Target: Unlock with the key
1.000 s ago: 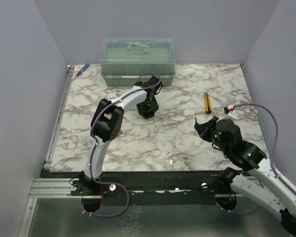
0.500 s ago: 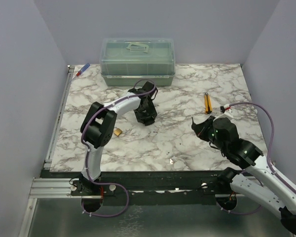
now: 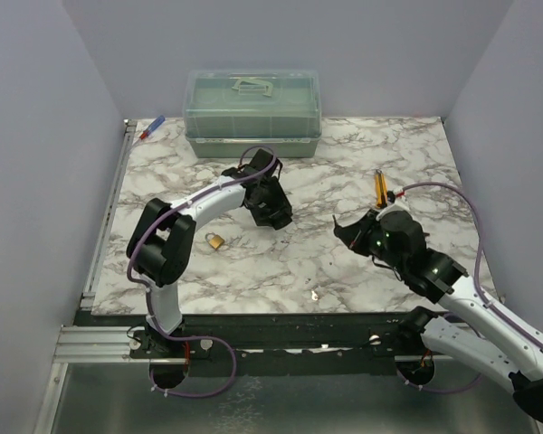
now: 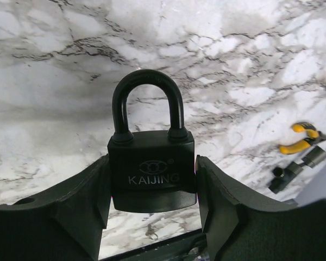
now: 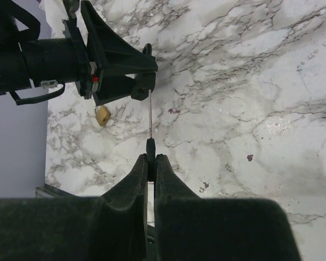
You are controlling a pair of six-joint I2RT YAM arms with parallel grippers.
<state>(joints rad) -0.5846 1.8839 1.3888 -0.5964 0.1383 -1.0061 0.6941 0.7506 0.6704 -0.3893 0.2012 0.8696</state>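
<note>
L gripper (image 3: 270, 206) clamped on lock (image 4: 151, 163). R gripper (image 5: 151, 163) pinched shut on key (image 5: 150, 145), blade still well right of lock's body, not pointing at it. Insertion approach; next probably needs the blade lined up w/ keyhole.

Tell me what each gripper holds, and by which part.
The left gripper clamps the black padlock by the sides of its body, shackle free. The right gripper pinches the key by its black head, blade pointing out.
</note>
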